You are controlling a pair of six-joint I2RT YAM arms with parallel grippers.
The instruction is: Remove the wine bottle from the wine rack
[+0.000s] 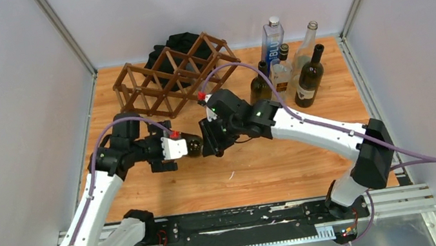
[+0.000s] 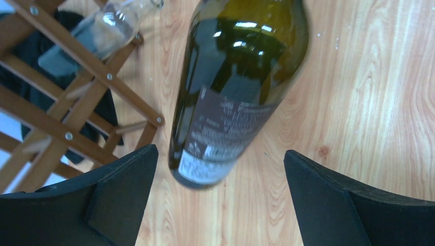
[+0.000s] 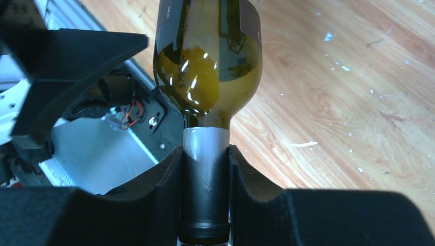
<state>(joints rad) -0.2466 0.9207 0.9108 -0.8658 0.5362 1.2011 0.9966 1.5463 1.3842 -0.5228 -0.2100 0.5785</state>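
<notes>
You are carrying the wine bottle [image 3: 208, 66] over the table [image 1: 274, 167], clear of the wine rack [image 1: 157, 83], by your right gripper [image 3: 205, 169] clamping its neck, since your left gripper [image 2: 220, 169] is gaping around its base.

Only legible text is "BLU", white letters on the blue label of the clear bottle [image 1: 271, 40] at the back right. The wine bottle [image 2: 231, 97] has a dark label with fine print, too blurred to read in either wrist view.

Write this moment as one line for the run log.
bottle: off rack | right tool: shut on neck | left tool: open at base, no grip
</notes>
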